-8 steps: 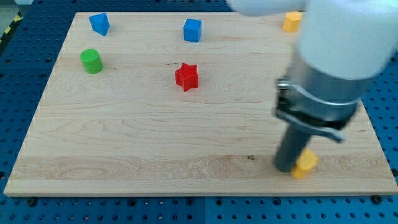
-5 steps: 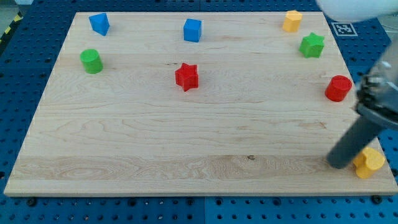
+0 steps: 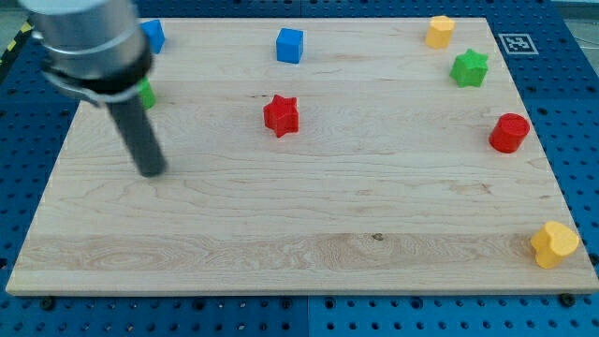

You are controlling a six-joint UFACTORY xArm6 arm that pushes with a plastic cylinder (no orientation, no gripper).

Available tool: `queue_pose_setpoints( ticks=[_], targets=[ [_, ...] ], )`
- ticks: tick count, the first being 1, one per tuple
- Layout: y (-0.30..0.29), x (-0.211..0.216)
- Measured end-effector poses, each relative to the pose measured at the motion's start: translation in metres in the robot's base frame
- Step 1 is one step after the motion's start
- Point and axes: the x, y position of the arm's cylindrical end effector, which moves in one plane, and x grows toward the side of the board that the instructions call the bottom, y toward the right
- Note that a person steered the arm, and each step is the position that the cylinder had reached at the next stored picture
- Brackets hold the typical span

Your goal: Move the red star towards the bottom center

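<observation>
The red star (image 3: 281, 115) lies on the wooden board (image 3: 299, 215), above the middle and a little left of centre. My tip (image 3: 151, 172) rests on the board at the left, well to the left of the red star and somewhat lower. The rod rises up and to the left from the tip and covers most of a green cylinder (image 3: 146, 92) and part of a blue block (image 3: 153, 35) at the top left. The tip touches no block.
A blue cube (image 3: 290, 45) sits above the red star. At the right are a yellow block (image 3: 439, 31) in the top corner, a green star (image 3: 470, 67), a red cylinder (image 3: 509, 133), and a yellow block (image 3: 554, 244) in the bottom right corner.
The arm has swung from the board's bottom right across to the left. The yellow block it was beside lies a bit further right, in the corner. The red star has not moved.
</observation>
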Motion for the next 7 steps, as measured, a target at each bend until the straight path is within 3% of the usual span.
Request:
queue_pose_setpoints(
  ticks=[1,3,4,5,7],
  targets=[
    [-0.077,-0.034],
    [-0.096,-0.047],
    [-0.096,-0.074],
    [-0.090,-0.129],
    [0.002,-0.137]
  ],
)
